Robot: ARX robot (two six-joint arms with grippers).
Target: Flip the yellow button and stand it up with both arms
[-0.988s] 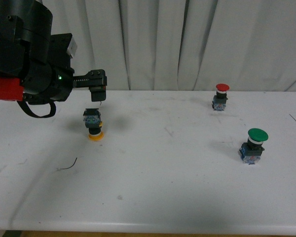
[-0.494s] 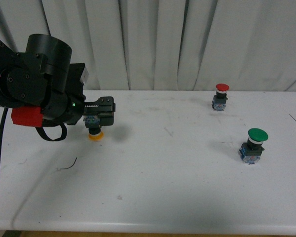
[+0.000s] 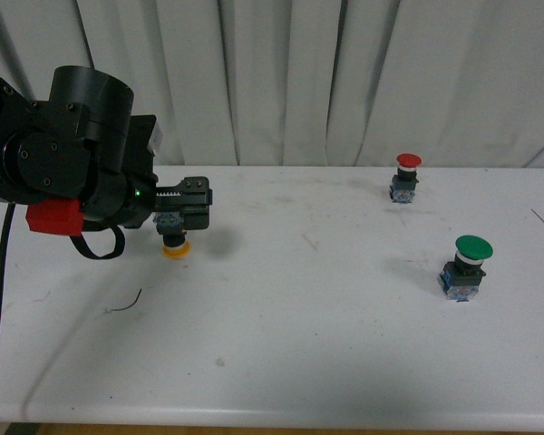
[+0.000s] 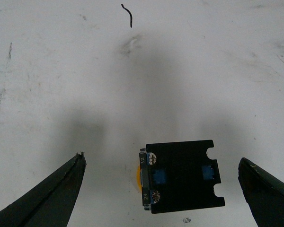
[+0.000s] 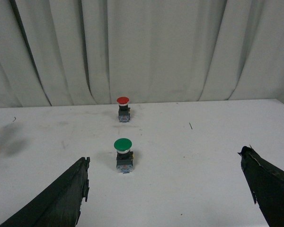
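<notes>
Front view: yellow button (image 3: 172, 237) stands cap-down on the tabletop (image 3: 326, 326), not yet flipped.

From where I stand, the left gripper (image 4: 161, 160) hangs low over the button at the tabletop's left side. Its fingers (image 4: 52, 198) are spread wide on either side of the contact block and touch neither face, so nothing is gripped. The left wrist view shows the black-and-blue block facing up, a sliver of yellow cap beneath. The right gripper (image 5: 164, 156) is well apart, fingers also spread, facing the red button (image 3: 407, 177) and green button (image 3: 469, 265). By my reckoning the task has barely begun: grasp, turn-over and standing it upright all remain.
</notes>
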